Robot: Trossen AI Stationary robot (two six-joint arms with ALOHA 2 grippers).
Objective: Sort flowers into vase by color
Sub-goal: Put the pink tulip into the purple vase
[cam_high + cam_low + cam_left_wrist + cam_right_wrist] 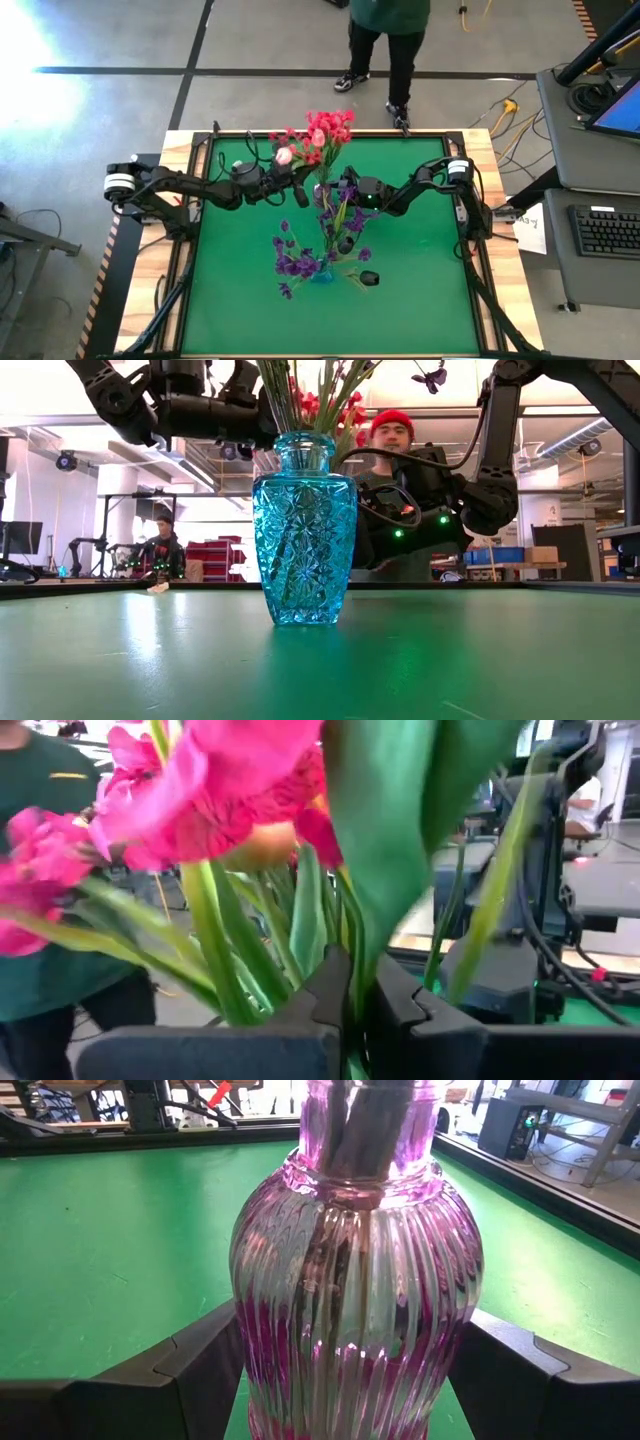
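On the green worktop (230, 290), the left pincer (303, 176) sits just above centre in the high view, its fingers (320, 995) pressed together on a thin green flower stem (355, 945) among the red-pink blooms (328, 130) that spread toward the top edge. A pale pink tulip bud (284, 155) shows just left of them. The right pincer (345, 192) reaches in from the right, its fingers (190, 1360) apart on either side of a ribbed purple glass vase (355, 1280) with stems inside; whether they touch the glass cannot be told. Below centre stands a blue cut-glass vase (303, 530) with purple sprays (297, 262) around it. A person in a red cap (390, 422) stands beyond the far edge.
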